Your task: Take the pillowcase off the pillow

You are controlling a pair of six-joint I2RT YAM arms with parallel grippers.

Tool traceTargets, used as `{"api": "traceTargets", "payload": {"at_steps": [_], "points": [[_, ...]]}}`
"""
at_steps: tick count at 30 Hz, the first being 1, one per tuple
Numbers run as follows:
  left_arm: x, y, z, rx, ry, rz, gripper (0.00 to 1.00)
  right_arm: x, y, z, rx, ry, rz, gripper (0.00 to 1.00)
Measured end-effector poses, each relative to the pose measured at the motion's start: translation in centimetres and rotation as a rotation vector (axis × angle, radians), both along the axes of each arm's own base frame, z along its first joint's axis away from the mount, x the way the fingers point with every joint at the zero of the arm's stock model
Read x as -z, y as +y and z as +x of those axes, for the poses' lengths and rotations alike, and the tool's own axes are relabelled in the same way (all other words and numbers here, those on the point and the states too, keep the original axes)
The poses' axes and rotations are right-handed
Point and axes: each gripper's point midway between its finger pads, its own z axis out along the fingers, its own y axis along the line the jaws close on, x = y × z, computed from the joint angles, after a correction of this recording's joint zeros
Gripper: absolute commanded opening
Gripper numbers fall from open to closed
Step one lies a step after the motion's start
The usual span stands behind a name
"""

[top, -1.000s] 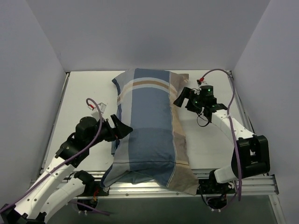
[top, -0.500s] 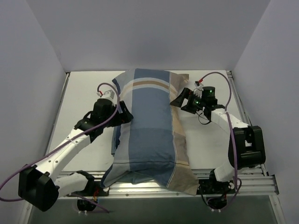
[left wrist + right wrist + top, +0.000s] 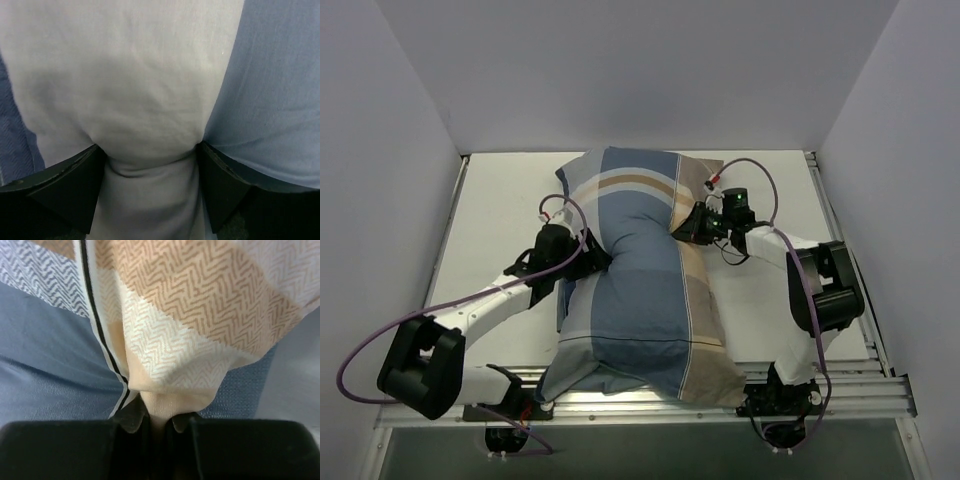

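Fabric of the pillowcase (image 3: 640,270) is pinched tight by the right gripper (image 3: 156,424) to peel it, while the left gripper (image 3: 150,165), jaws wide, presses into its side.

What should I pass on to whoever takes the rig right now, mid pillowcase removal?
Right gripper: shut, pinching a fold of the pillowcase at its right side.
Left gripper: jaws wide, pressed into the left side with bulging cloth between its fingers; not yet clamped.
Pillowcase lies lengthwise mid-table, squeezed in from both sides by the arms, its near end overhanging the front rail.
Pillow: in the top view entirely covered.
Done: right grasp only.
Left: close the left gripper, then work the cover off the pillow.
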Motion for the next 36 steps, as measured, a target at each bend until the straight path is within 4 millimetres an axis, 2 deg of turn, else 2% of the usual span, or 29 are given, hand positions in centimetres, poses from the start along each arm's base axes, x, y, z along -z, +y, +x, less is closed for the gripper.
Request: {"api": "traceTargets", "payload": {"at_steps": [3, 6, 9, 13, 16, 19, 21, 25, 28, 30, 32, 33, 35, 36], "points": [[0.7, -1.3, 1.0, 0.0, 0.001, -0.038, 0.79, -1.8, -0.6, 0.8, 0.013, -0.032, -0.077, 0.0], [1.0, -3.1, 1.9, 0.013, 0.011, -0.057, 0.78, -5.9, -1.6, 2.2, 0.04, -0.106, -0.168, 0.0], [0.5, -5.6, 2.9, 0.043, 0.01, -0.073, 0.78, -11.2, -2.3, 3.4, 0.074, -0.211, -0.245, 0.0], [-0.6, -9.3, 3.1, 0.099, -0.007, -0.088, 0.79, -17.9, -1.1, 3.4, 0.061, -0.352, -0.292, 0.0], [-1.6, -10.9, 3.0, 0.123, -0.026, -0.103, 0.81, -20.0, 0.8, 2.4, 0.027, -0.411, -0.332, 0.0], [-1.8, -10.5, 2.9, 0.106, -0.039, -0.095, 0.84, -19.2, 3.4, 0.7, -0.034, -0.418, -0.376, 0.0], [-0.9, -9.2, 2.2, 0.078, -0.027, -0.076, 0.87, -18.1, 5.1, -0.1, -0.072, -0.417, -0.4, 0.0], [1.4, -5.3, -1.1, 0.006, 0.019, -0.044, 0.9, -14.9, 10.0, -2.4, -0.158, -0.414, -0.404, 0.0], [1.2, -2.5, -3.6, -0.045, 0.016, -0.045, 0.9, -12.4, 13.9, -5.0, -0.228, -0.4, -0.377, 0.0], [-0.3, -0.8, -5.2, -0.071, -0.011, -0.064, 0.91, -11.2, 16.0, -6.8, -0.261, -0.396, -0.377, 0.0], [-3.1, 0.9, -6.7, -0.101, -0.065, -0.098, 0.91, -10.3, 17.7, -8.8, -0.294, -0.391, -0.385, 0.02], [-5.3, 1.9, -7.4, -0.117, -0.116, -0.131, 0.91, -9.8, 18.4, -9.8, -0.311, -0.386, -0.391, 0.09], [-8.7, 3.6, -8.9, -0.147, -0.196, -0.188, 0.91, -8.5, 19.5, -11.7, -0.347, -0.364, -0.399, 0.16], [-10.3, 4.5, -9.6, -0.159, -0.231, -0.211, 0.91, -7.8, 20.0, -12.6, -0.365, -0.349, -0.403, 0.28]]}}
